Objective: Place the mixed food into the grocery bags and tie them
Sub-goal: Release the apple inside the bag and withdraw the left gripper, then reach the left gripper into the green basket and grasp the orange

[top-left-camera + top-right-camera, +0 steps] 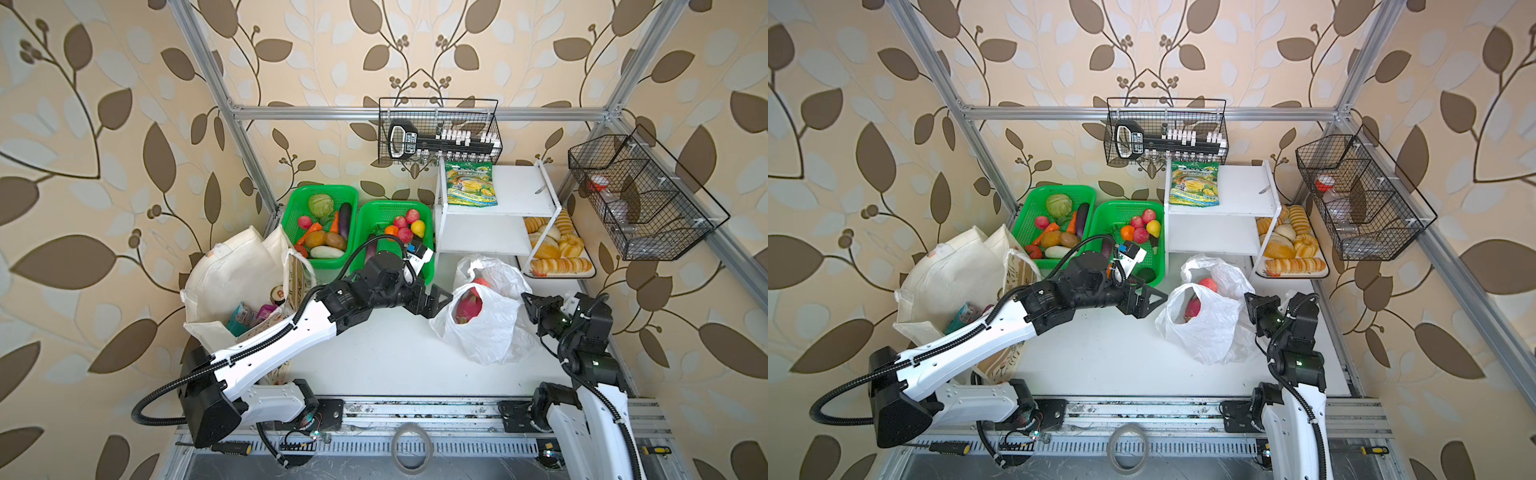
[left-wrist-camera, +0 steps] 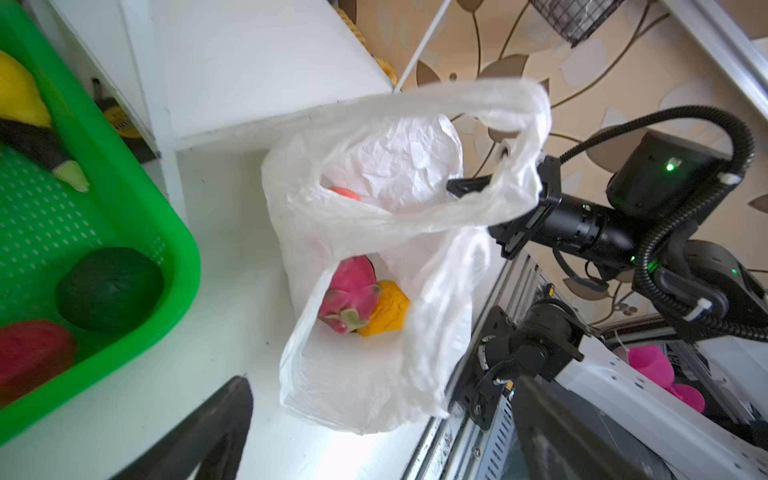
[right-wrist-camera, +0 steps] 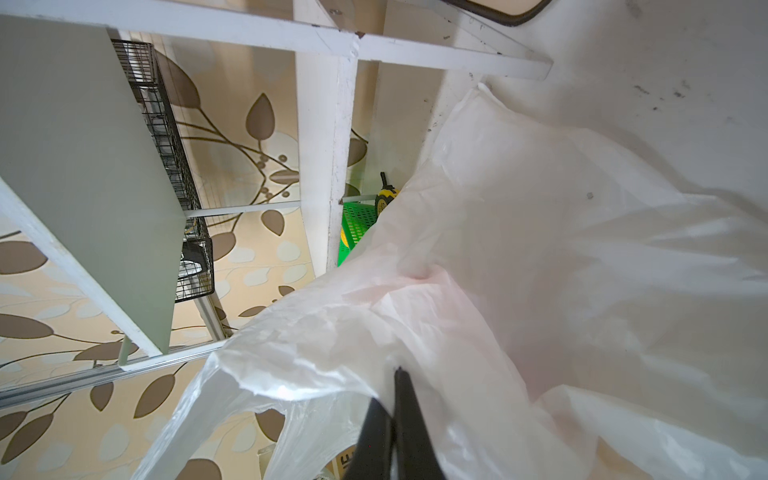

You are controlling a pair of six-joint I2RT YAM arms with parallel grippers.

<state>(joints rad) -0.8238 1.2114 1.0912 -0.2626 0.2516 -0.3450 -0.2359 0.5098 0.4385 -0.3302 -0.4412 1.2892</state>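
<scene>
The thin white plastic bag [image 1: 490,332] [image 1: 1204,332] stands on the table's right, its mouth held up. Through it I see the pink dragon fruit [image 2: 351,291], the yellow-orange fruit [image 2: 386,309] and the red apple [image 2: 345,193]. My right gripper [image 3: 395,415] [image 1: 527,302] is shut on the bag's right handle film. My left gripper [image 1: 438,301] [image 2: 386,449] hangs open just left of the bag's mouth, holding nothing. The cream tote [image 1: 232,274] slumps at the left with the green can [image 1: 277,294], blue pouch [image 1: 241,318] and purple packet [image 1: 266,311] inside.
Two green baskets [image 1: 320,193] [image 1: 395,205] of toy produce sit behind my left arm. A white shelf [image 1: 519,195] with a green-yellow pouch [image 1: 471,185] stands behind the bag, a bread tray [image 1: 557,272] beside it. Wire baskets [image 1: 440,104] [image 1: 640,195] hang on the frame.
</scene>
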